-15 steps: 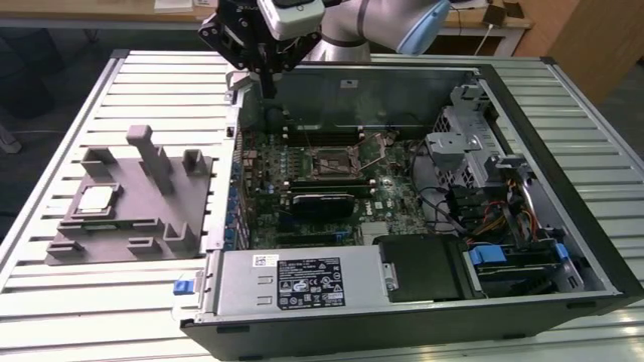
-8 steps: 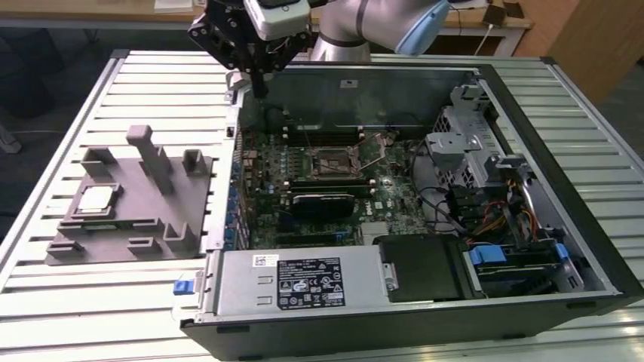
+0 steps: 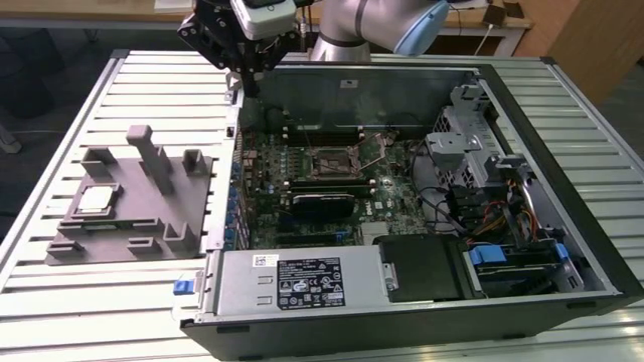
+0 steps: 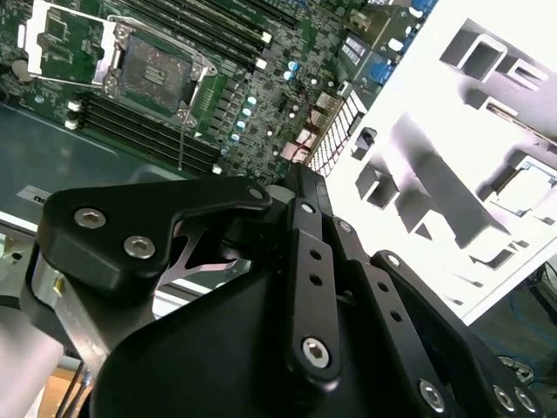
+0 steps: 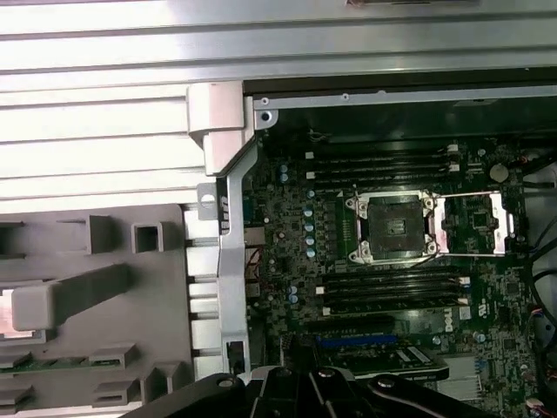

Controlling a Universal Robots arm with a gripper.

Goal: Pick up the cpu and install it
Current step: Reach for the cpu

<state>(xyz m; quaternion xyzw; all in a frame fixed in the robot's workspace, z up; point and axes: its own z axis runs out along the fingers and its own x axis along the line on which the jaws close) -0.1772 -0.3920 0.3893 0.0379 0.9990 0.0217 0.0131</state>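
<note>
The cpu (image 3: 96, 200), a small silvery square chip, lies in a recess of the grey plastic block (image 3: 151, 226) at the exterior view's left, outside the computer case. It also shows in the second wrist view as the cpu (image 4: 526, 186), bright on the block. My gripper (image 3: 246, 87) hangs high over the case's back corner, fingers together and holding nothing, well away from the cpu. On the motherboard the black socket (image 3: 332, 162) stands empty with its metal load plate (image 5: 470, 225) swung open beside the socket (image 5: 392, 228).
The open computer case (image 3: 563, 226) lies on a slatted metal table (image 3: 60, 98). Inside are memory slots (image 5: 383, 165), a drive cage (image 3: 473, 143), cables (image 3: 473, 207) and a power supply (image 3: 302, 283). Upright posts (image 3: 151, 154) rise from the grey block.
</note>
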